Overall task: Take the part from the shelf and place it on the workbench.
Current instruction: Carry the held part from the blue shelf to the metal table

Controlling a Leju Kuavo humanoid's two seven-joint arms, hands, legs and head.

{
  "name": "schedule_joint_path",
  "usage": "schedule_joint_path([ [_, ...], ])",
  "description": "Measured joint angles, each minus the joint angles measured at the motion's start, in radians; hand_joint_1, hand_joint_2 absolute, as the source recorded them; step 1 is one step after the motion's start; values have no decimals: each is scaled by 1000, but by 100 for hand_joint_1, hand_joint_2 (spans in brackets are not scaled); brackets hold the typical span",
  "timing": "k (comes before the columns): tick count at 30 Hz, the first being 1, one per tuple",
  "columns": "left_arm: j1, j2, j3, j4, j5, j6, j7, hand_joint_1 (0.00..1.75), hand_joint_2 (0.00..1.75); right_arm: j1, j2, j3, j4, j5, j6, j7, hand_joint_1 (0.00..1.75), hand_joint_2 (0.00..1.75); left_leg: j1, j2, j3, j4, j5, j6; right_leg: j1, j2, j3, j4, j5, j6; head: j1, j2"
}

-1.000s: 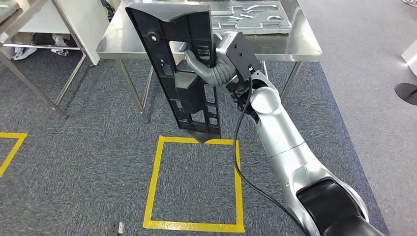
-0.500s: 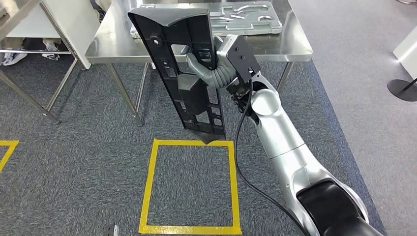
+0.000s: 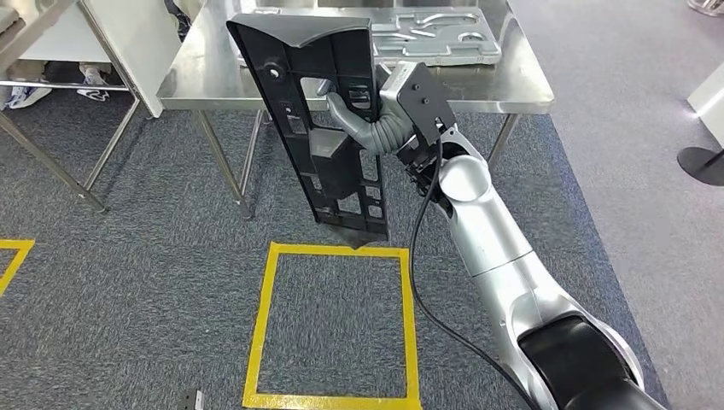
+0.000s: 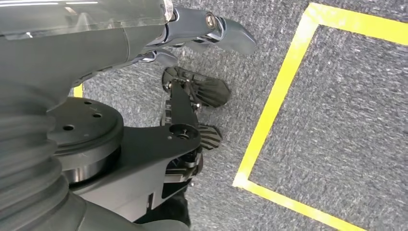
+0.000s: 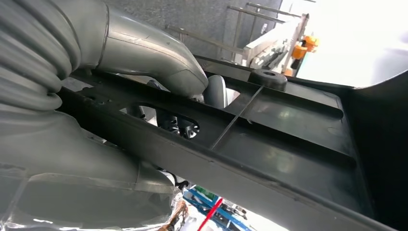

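Right hand [image 3: 363, 107] clamped on the part [image 3: 324, 128] — thumb through a cut-out, panel held upright, off the floor. Hung just short of the workbench [image 3: 205, 73], which lay beyond the hand; a grey tray [image 3: 444, 34] sat there. Left hand [image 4: 192, 33] — held nothing, fingers curled, above the carpet.

A square of yellow tape [image 3: 329, 323] is being shown on grey carpet [image 3: 128, 299]. A grey moulded tray [image 3: 427, 30] is being displayed beyond it, a steel frame [image 3: 51, 162] is being seen to the left, and a dark round base [image 3: 702, 164] far right.
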Motion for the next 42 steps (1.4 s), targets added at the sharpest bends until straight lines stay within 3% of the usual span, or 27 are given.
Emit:
schedule_joint_path([
  [4,0,1,0,0,0,0,-1,0,175,0,-2,0,-2,1,0,0,175,175,-1,1,-2,12,-15,-20,-4,2,9,-17,-2,-18,-1,0],
  [6,0,2,0,0,0,-1,-2,0,175,-2,-2,0,-3,2,0,0,175,175,1,1,-40,99,-63,-28,-8,1,18,-23,-2,-26,-2,0],
  [8,2,3,0,0,0,-3,-3,0,175,0,-2,0,-3,2,0,0,175,175,2,1,-109,235,-117,-33,-7,1,21,-22,-5,-31,-3,0],
  [9,2,4,0,0,0,-3,-3,0,175,2,-2,0,-3,3,0,0,175,175,2,1,-134,278,-124,-35,-7,2,22,-21,-7,-32,-3,0],
  [10,2,5,-1,0,0,-4,-3,0,175,4,-2,0,-3,3,0,0,175,175,3,1,-141,282,-111,-35,-7,3,24,-20,-9,-31,-3,0],
  [11,2,6,-1,0,0,-4,-4,0,175,4,-2,0,-3,4,0,1,175,175,3,1,-127,244,-80,-35,-7,5,26,-19,-12,-29,-3,0],
  [13,1,8,-1,0,-1,-5,-5,0,175,3,-2,0,-4,4,0,1,175,175,4,1,-64,106,-8,-30,-6,8,32,-14,-20,-23,-3,0],
  [15,1,9,-2,0,-3,-6,-5,0,175,2,-3,0,-6,4,-1,1,175,175,2,-1,-23,19,18,-21,-3,11,31,-10,-24,-14,-2,0],
  [18,1,9,-6,0,-6,-6,-5,0,175,4,-4,0,-8,6,-2,2,175,175,-1,-3,-21,5,15,-2,-4,11,28,-11,-25,1,-2,0],
  [20,-1,10,-10,0,-6,-6,-5,0,175,4,-6,-2,-13,7,-3,2,175,175,2,-3,-17,-1,17,10,-6,8,13,24,-49,11,-1,0],
  [23,-4,10,-13,0,-6,-6,-5,0,175,8,-10,-7,-17,9,-3,2,175,175,1,-2,-13,-4,16,21,-8,5,-81,212,-132,19,2,0],
  [24,-4,10,-14,0,-6,-6,-5,0,175,12,-12,-7,-17,9,-3,2,175,175,-1,-3,-12,-3,15,22,-8,5,-111,266,-145,20,2,0],
  [25,-3,10,-14,0,-6,-6,-5,0,175,17,-14,-7,-17,10,-3,3,175,175,-2,-3,-10,-2,13,23,-8,5,-126,286,-138,18,2,0],
  [26,-3,10,-14,0,-6,-6,-5,0,175,19,-16,-7,-17,11,-3,3,175,175,-4,-4,-8,-2,11,24,-8,5,-119,262,-113,14,2,0],
  [28,-4,9,-15,0,-6,-6,-5,0,175,20,-18,-8,-19,12,-3,3,175,175,-7,-6,-1,-1,6,23,-2,4,-59,124,-37,-1,2,0],
  [30,-5,7,-16,0,-5,-6,-5,0,175,16,-19,-10,-21,15,-4,3,175,175,-11,-7,1,0,2,17,6,1,-9,11,3,-14,-1,0],
  [32,-7,6,-17,0,-4,-6,-3,0,175,14,-21,-10,-21,18,-4,3,175,175,-10,-6,0,-2,0,7,12,0,1,-12,3,-19,-4,0],
  [35,-10,7,-18,-1,-2,-6,-1,0,175,12,-24,-10,-22,21,-5,3,175,175,-10,-5,-3,16,-18,-9,3,1,16,-30,7,-29,-6,0],
  [37,-11,8,-18,-1,1,-6,-1,0,175,9,-24,-9,-22,22,-4,3,175,175,-7,-5,-50,115,-67,-20,-1,-1,26,-39,7,-35,-7,0],
  [39,-10,8,-18,-1,3,-6,-3,0,175,7,-24,-9,-21,22,-4,5,175,175,-2,-5,-123,250,-115,-29,-1,-1,29,-37,3,-38,-8,0],
  [40,-9,9,-18,-1,4,-7,-4,0,175,7,-24,-8,-20,23,-4,7,175,175,-1,-5,-147,285,-117,-31,-1,0,31,-36,0,-38,-8,0],
  [41,-8,10,-18,-1,7,-9,-6,0,175,7,-24,-8,-20,23,-4,8,175,175,1,-5,-149,278,-97,-33,-1,1,32,-33,-3,-36,-8,0],
  [42,-8,12,-18,-1,10,-11,-9,0,175,6,-24,-8,-19,23,-4,10,175,175,2,-5,-131,230,-60,-33,-2,2,36,-30,-8,-34,-9,0],
])
